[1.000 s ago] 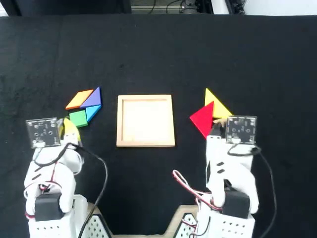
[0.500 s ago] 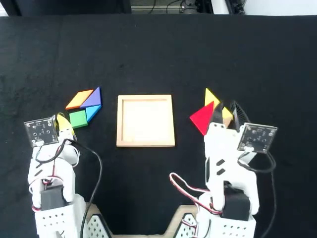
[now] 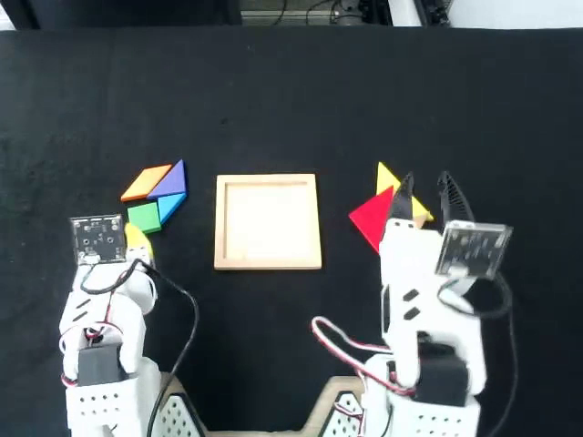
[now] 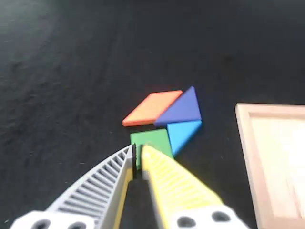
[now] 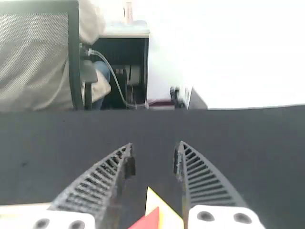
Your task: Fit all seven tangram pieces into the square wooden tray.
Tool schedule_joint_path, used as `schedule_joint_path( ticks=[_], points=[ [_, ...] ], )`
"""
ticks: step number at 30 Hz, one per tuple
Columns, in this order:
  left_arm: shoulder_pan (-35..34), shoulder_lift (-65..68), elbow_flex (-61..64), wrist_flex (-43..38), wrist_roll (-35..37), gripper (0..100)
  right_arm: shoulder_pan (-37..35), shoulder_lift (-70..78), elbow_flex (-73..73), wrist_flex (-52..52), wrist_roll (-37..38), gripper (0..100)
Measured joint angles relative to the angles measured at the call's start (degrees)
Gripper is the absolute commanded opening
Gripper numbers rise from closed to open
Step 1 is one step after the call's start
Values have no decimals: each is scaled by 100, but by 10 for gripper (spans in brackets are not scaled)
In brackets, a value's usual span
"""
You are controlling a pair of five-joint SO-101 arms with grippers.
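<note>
The square wooden tray [image 3: 221,223] lies on the black tabletop [image 3: 273,100]. The left gripper [image 4: 138,156], fingers together, points at the green square piece [image 4: 151,140] left of the tray. The right gripper [image 5: 153,157], fingers apart, hangs over the yellow triangle piece [image 5: 155,202].

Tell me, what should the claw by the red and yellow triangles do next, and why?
Probably dip down over the yellow triangle. The right claw hangs open above it and the red triangle beside it, gripping nothing, and the wooden tray has no pieces in it yet.
</note>
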State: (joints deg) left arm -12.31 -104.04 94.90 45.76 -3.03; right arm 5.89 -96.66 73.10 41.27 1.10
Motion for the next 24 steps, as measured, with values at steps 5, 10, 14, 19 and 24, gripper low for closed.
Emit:
schedule_joint_path(
  ticks=[5,10,14,19,24],
  points=[
    [88,0,0,35,-18,105,9,2145,-2004,1415,26,152],
    [88,0,0,35,-18,105,-220,4571,-4352,3657,721,152],
    [88,0,0,35,-18,105,-431,6092,-5213,4536,1609,152],
    [88,0,0,35,-18,105,-448,7349,-5266,4035,1776,152],
    [88,0,114,-255,-53,105,-448,8176,-4721,3051,1565,152]
  ],
)
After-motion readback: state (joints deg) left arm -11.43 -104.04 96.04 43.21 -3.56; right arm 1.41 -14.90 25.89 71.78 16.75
